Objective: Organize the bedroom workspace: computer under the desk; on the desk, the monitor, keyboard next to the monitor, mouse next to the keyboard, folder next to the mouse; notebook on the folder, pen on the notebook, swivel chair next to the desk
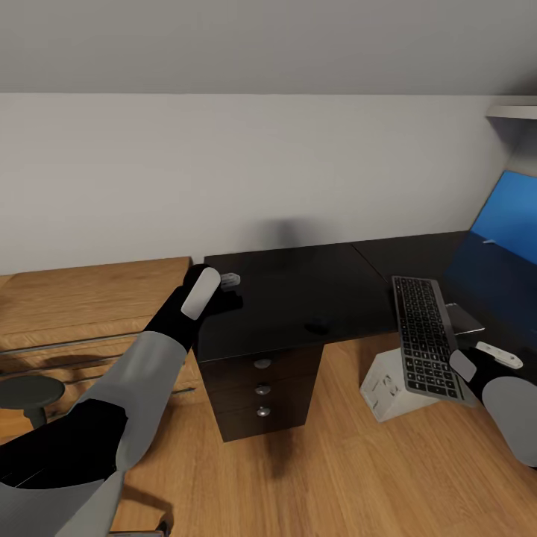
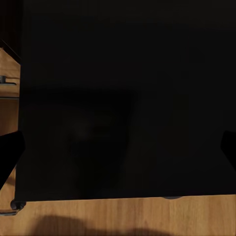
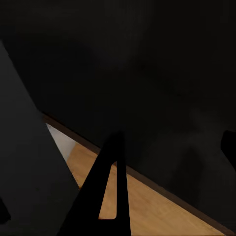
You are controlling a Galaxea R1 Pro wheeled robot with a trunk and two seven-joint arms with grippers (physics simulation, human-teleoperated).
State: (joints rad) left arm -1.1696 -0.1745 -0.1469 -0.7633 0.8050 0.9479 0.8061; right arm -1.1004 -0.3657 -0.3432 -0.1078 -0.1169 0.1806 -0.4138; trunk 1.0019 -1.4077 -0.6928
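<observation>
The black desk stands against the wall. At its right end is the monitor with a blue screen. The grey keyboard lies lengthwise with its near half jutting past the desk's front edge. My right gripper sits at the keyboard's near right corner, jaws wide apart, with one fingertip at the frame edge and a grey slab beside it. A small dark mouse rests near the desk's front edge. The white computer stands on the floor below. My left gripper hovers open over the desk's left corner.
Three drawers fill the desk's left pedestal. A low wooden unit adjoins the desk on the left. A dark round seat shows at the far left. Wooden floor stretches in front.
</observation>
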